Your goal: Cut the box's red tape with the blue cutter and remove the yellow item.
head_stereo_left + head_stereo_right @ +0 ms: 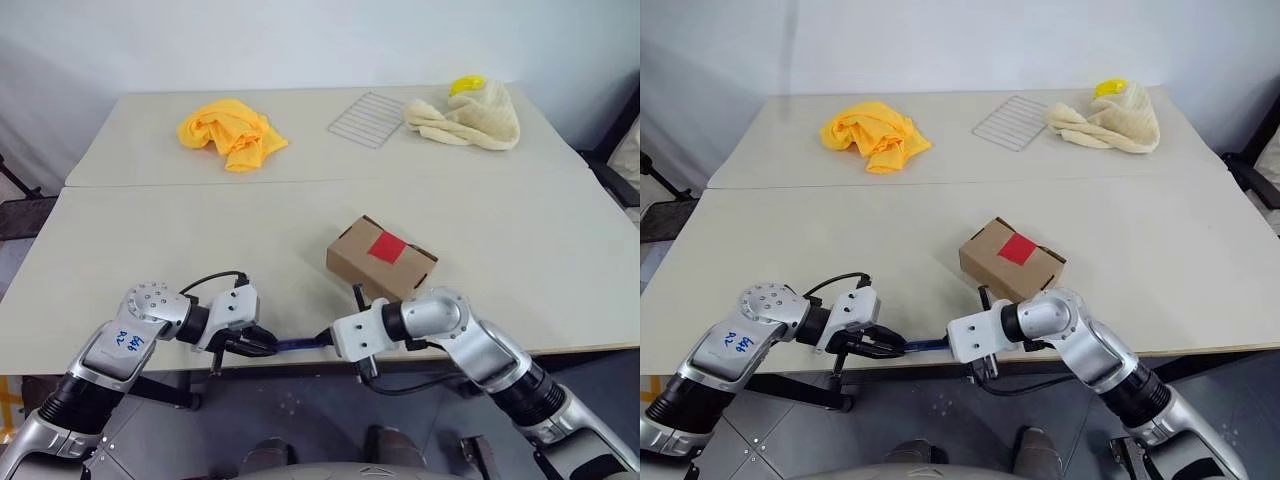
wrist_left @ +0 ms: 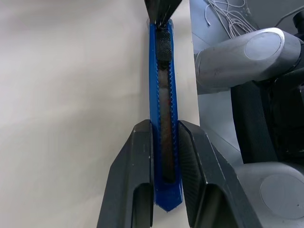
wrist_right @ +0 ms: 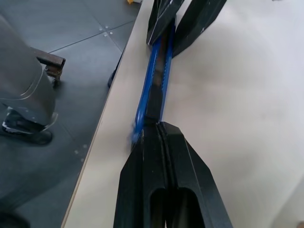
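Blue cutter at near table edge, ends hidden by 2 claws: left claw clamped on body, right claw shut, tips pressing on slider near other end. 1 box w/ red tape just beyond.

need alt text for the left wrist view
The left gripper clamps a blue cutter by its sides, held just above a pale table. The right gripper's shut fingers press on the cutter's slider near its far end.

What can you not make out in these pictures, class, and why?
- Yellow item: hidden inside the taped box.
- Cutter blade: head views too small; in the right wrist view the left hand covers that end.
- Yellow piece: mostly hidden behind the cream cloth.
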`<action>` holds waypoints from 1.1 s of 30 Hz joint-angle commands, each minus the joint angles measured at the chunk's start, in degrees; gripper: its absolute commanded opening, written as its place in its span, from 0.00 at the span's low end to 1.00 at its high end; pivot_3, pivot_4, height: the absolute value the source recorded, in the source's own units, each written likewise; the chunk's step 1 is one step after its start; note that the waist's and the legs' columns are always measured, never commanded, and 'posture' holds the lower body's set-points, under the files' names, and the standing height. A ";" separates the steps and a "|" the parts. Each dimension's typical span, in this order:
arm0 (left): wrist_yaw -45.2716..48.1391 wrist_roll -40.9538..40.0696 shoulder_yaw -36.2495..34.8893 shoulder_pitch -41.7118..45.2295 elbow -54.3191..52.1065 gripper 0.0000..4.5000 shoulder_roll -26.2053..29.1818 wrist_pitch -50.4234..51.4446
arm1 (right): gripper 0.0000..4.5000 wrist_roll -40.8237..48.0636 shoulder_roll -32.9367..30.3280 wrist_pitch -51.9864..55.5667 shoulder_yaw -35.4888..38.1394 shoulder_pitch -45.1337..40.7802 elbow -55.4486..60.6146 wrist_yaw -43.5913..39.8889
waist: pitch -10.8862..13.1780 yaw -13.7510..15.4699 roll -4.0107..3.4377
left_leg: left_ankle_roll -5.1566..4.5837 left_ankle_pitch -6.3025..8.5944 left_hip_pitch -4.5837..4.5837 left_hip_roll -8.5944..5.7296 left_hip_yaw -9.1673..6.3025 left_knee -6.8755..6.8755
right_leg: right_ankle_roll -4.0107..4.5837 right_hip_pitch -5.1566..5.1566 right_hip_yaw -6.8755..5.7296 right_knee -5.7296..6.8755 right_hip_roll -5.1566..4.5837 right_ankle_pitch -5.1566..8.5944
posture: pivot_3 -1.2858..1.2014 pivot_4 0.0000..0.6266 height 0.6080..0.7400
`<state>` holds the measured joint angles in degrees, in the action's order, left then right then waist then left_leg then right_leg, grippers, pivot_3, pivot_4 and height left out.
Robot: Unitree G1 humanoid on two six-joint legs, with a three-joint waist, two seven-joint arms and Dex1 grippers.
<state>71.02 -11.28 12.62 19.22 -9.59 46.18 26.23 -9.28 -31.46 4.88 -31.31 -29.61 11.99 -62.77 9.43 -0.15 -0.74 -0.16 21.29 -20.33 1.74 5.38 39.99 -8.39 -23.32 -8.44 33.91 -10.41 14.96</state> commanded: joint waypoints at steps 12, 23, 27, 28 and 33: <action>-0.18 1.43 3.53 -0.72 -0.04 0.09 -0.27 2.12 | 0.01 -4.44 8.13 -1.11 -5.99 -1.35 -6.72 1.22 | -0.05 -0.04 -0.01 | 0.00 0.00 0.03 0.00 -0.01 0.00 | 0.00 0.02 0.00 0.02 0.00 0.00 | 0.52 0.24 1.00; -1.03 1.91 3.30 -0.21 1.01 0.09 -1.31 1.37 | 0.01 -4.65 12.42 -1.62 -5.50 -5.12 -11.95 2.56 | -0.09 -0.02 -0.04 | 0.01 0.00 0.09 0.01 -0.01 0.00 | 0.01 0.05 0.02 0.08 0.01 0.01 | 0.52 0.24 1.00; -3.33 0.98 -0.57 -1.35 1.50 0.09 -2.35 -2.83 | 0.01 1.26 10.12 7.18 1.42 -4.35 -4.47 1.25 | -0.08 0.32 -0.04 | 0.01 0.00 0.07 0.01 -0.02 0.05 | 0.02 0.06 0.02 0.11 0.00 0.01 | 0.52 0.24 1.00; -4.03 0.76 -1.74 -1.65 1.87 0.09 -2.80 -4.50 | 0.01 3.09 9.55 9.89 3.25 -4.23 -2.41 0.93 | -0.08 0.43 -0.04 | 0.00 0.00 0.02 0.00 -0.05 0.07 | 0.01 0.05 0.02 0.09 -0.01 0.01 | 0.52 0.24 1.00; -9.81 -0.21 -10.22 -3.64 5.72 0.09 -5.26 -14.85 | 0.04 13.98 4.42 32.96 16.30 -6.53 7.91 0.00 | -0.02 0.27 0.03 | -0.01 0.01 -0.14 0.02 -0.08 0.09 | 0.03 -0.10 0.00 0.07 0.00 -0.01 | 0.52 0.24 1.00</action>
<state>64.20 -11.29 6.50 15.71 -5.35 41.06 15.78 0.48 -25.64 28.63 -19.63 -34.09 15.03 -62.40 9.41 0.12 -0.71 -0.17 21.29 -20.49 1.76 5.30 40.06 -8.36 -23.47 -8.45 33.99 -10.40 14.96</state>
